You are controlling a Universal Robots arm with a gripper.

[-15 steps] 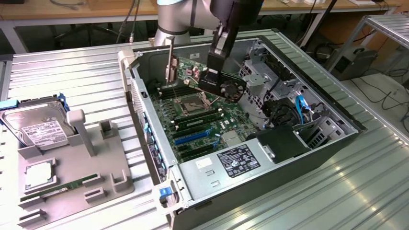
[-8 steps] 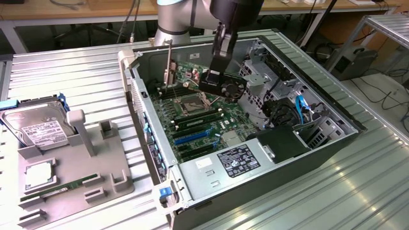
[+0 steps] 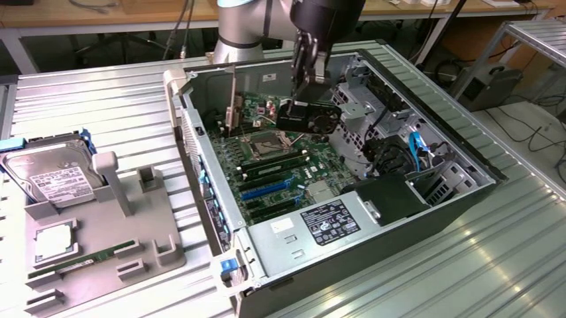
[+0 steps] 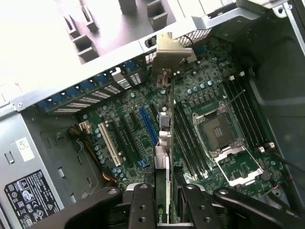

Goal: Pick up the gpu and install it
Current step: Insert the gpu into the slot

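Note:
The gpu (image 3: 306, 119), a black card with a fan, hangs inside the open PC case (image 3: 208, 199), above the green motherboard (image 3: 292, 175). My gripper (image 3: 308, 99) is shut on it from above. In the wrist view the gpu (image 4: 164, 138) is edge-on between my two black fingers (image 4: 143, 205), with its silver bracket (image 4: 167, 50) at the far end by the case's rear wall. My gripper (image 4: 164, 212) holds it above the board, between the blue slot (image 4: 147, 125) and the open CPU socket (image 4: 217, 131). It does not look seated in any slot.
A grey fixture tray (image 3: 132, 225) lies at the exterior view's left with a hard drive (image 3: 49, 175), a RAM stick (image 3: 84, 258) and a CPU (image 3: 53, 242). The power supply (image 3: 323, 222), drive cage (image 3: 362, 109) and cables crowd the case's other side.

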